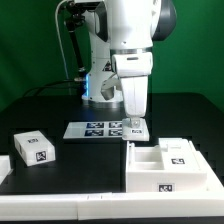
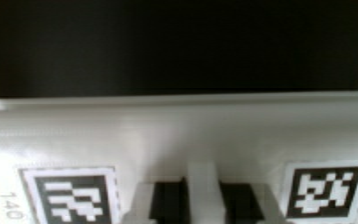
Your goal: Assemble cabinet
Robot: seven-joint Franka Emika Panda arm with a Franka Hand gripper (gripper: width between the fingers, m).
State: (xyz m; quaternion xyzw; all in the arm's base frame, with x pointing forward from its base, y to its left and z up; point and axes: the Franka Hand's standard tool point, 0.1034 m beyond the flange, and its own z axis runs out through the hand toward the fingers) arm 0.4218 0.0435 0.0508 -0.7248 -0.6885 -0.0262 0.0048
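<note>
The cabinet box (image 1: pixel 170 168) is a large white thin-walled box at the exterior view's lower right, with an inner divider and a tag on its near face. My gripper (image 1: pixel 135 128) points straight down at the box's far left corner. In the wrist view my two dark fingers (image 2: pixel 169 203) press on either side of a thin white handle (image 2: pixel 202 195), between two tags (image 2: pixel 69 197) on a white face. A smaller white tagged block (image 1: pixel 33 147) lies on the black table at the exterior view's left, apart from the gripper.
The marker board (image 1: pixel 98 128) lies flat just behind the box, right beside my gripper. Another white piece (image 1: pixel 4 166) shows at the exterior view's far left edge. A white rim (image 1: pixel 60 205) runs along the table's front. The robot base stands behind.
</note>
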